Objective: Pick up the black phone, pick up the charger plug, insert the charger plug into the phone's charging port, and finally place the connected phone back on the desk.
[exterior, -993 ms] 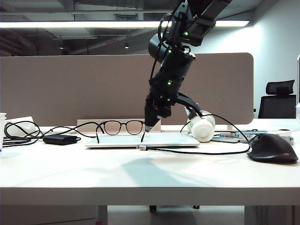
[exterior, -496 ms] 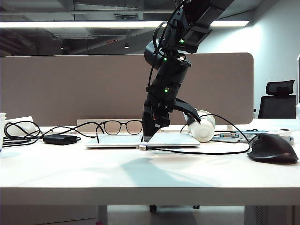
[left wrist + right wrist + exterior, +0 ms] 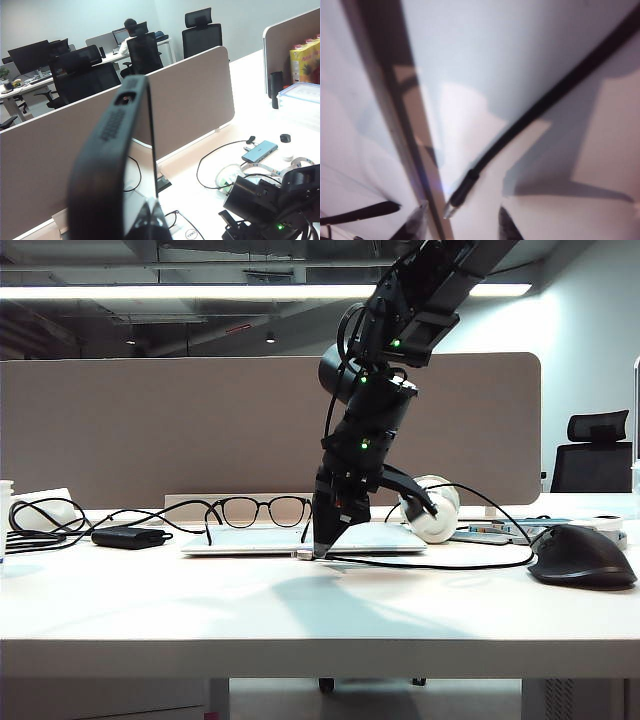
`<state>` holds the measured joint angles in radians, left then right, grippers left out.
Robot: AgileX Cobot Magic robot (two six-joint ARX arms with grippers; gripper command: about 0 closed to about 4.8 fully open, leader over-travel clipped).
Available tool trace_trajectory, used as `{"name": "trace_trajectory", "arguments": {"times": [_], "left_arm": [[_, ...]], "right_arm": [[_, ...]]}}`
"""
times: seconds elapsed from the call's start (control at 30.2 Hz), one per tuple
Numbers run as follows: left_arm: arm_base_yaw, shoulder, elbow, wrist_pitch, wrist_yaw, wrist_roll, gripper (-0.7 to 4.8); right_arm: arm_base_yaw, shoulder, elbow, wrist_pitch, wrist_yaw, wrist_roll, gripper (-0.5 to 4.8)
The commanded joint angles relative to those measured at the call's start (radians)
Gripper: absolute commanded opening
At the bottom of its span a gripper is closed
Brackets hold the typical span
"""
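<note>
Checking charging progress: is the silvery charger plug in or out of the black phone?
Out: silvery charger plug lies on the white desk.

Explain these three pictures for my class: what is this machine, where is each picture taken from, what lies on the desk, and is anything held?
It is a robot with two arms, each ending in a two-finger gripper. The exterior view looks across the desk; the other two come from cameras on the wrists. The left gripper holds the black phone upright in the air, seen only by its own camera. The right gripper has reached down to the desk, its fingers open either side of the charger plug, not yet gripping. Also there: glasses, a slim closed laptop, a mouse.
</note>
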<state>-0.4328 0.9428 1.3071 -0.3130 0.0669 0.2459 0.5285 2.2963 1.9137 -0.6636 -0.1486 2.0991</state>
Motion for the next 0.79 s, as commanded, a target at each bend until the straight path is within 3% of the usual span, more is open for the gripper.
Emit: {"name": "trace_trajectory", "arguments": {"times": [0.03, 0.6, 0.73, 0.79], "left_arm": [[0.000, -0.006, 0.007, 0.036, 0.000, -0.003, -0.06], [0.000, -0.006, 0.007, 0.011, 0.000, -0.003, -0.06], [0.000, -0.006, 0.007, 0.010, 0.000, -0.003, -0.06], [0.000, -0.006, 0.007, 0.010, 0.000, -0.003, -0.06]], "right_arm": [[0.003, 0.002, 0.005, 0.005, -0.010, 0.029, 1.79], [-0.001, 0.043, 0.008, 0.048, -0.011, 0.029, 1.37], [-0.004, 0.047, 0.008, 0.030, -0.011, 0.029, 0.76], [-0.004, 0.048, 0.008, 0.022, -0.011, 0.029, 0.14]]}}
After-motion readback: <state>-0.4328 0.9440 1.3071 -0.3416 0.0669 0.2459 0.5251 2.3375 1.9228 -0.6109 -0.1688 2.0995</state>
